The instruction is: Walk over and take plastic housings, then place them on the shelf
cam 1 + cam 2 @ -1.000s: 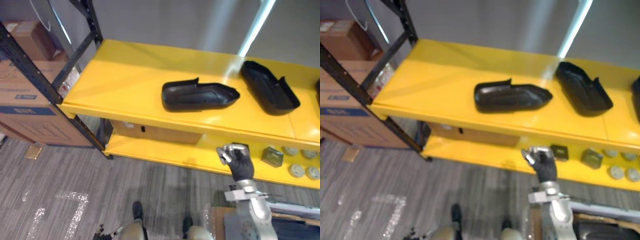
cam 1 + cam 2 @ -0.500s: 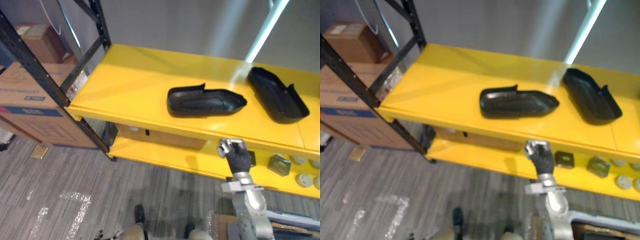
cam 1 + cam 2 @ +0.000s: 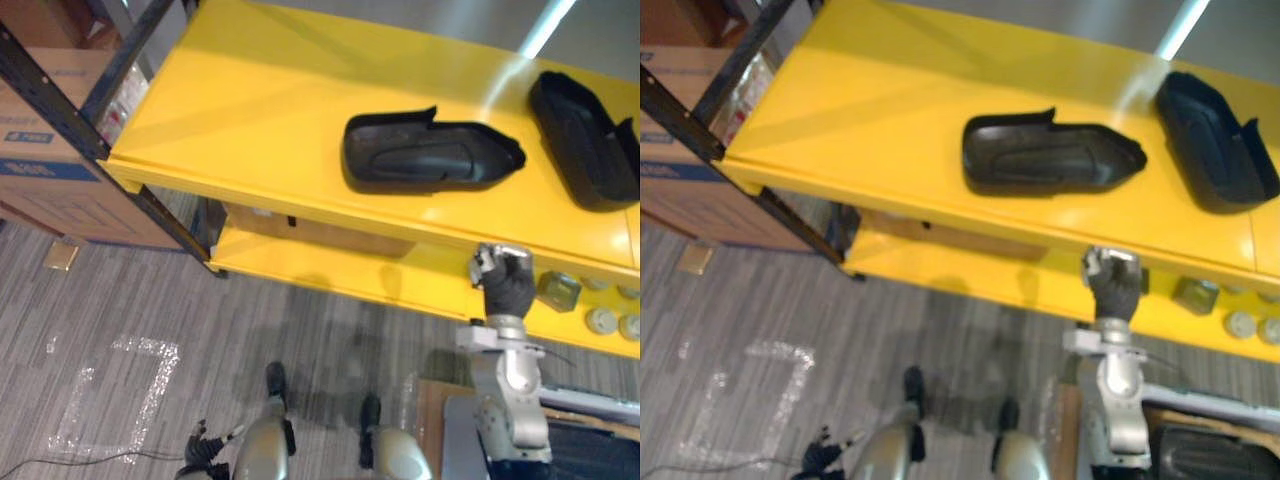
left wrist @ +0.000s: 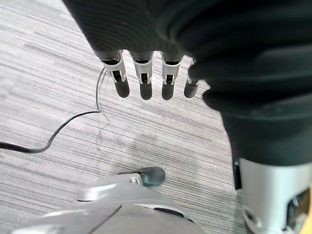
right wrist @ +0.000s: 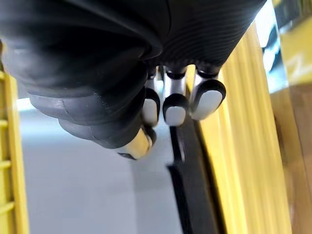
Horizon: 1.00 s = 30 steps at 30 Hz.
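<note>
A long plastic housing and a second plastic housing lie on the top level of the yellow shelf. The sensible step is probably to fetch more, so draw the right hand off the shelf's front edge without clipping it. Its fingers are curled closed on nothing. The left hand hangs well clear of the shelf, its fingers relaxed and empty.

Silver-grey arm — dark ribbed cover, silver dark-tipped fingers

Top shelf: black housing mid-board, second housing to its right (apart).
Lower shelf: brown box, small grey parts.
</note>
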Motion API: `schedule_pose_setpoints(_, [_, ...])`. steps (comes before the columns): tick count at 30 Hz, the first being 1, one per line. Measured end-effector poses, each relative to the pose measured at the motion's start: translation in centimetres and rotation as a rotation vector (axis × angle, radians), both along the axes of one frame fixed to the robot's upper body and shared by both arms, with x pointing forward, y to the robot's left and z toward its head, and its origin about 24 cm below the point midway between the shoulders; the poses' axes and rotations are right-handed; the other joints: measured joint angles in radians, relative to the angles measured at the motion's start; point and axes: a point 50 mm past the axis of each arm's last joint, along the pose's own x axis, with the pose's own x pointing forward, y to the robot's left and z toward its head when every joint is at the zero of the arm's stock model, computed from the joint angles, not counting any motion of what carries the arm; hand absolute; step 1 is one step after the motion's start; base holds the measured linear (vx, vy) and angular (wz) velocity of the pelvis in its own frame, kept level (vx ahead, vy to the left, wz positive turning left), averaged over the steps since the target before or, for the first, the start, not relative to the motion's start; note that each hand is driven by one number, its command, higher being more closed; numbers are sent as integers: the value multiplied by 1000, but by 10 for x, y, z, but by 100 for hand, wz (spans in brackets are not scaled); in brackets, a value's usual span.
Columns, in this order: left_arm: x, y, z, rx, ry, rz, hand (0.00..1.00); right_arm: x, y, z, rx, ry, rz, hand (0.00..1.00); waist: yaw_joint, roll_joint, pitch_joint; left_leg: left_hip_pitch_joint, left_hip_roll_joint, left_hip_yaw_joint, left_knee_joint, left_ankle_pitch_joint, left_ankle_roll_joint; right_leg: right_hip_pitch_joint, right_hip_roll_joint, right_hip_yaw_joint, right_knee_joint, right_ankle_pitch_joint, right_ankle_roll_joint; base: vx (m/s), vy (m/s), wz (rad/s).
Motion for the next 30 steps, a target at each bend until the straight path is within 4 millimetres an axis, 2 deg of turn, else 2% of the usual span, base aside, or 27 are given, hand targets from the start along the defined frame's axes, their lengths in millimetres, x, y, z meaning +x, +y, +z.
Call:
schedule_pose_setpoints(6, [1,-3,0,-6,-6,-3,0,6,-11,15,-26,-51,-51,100,-1,17,10,0,5,-4,0,3,4,0,7,-2,2,0,0,34,-21,0])
schedule_pose_setpoints(11, [4,-6,0,-16,-13,-23,0,28,-22,43,-82,-125,-114,100,0,32,20,1,3,-30,0,7,2,12,8,-28,11,-11,-3,23,-13,12])
schedule_pose_setpoints(17, [9,-8,2,-24,-25,-32,0,48,-25,63,-126,-135,-112,100,3,40,53,2,4,-59,0,14,-1,17,7,-48,38,-29,-7,-4,-15,15])
schedule_pose_setpoints(25, [11,-9,2,-42,-18,-44,0,72,-35,63,-156,-41,-113,100,7,47,62,0,-1,-78,0,18,0,17,-3,-66,59,-44,-5,7,-6,7])
schedule_pose_setpoints(30, [14,-9,3,-45,-31,-48,0,81,-42,79,-191,-61,-119,100,9,73,85,0,-3,-83,0,22,0,14,-5,-71,75,-52,-6,2,-11,3])
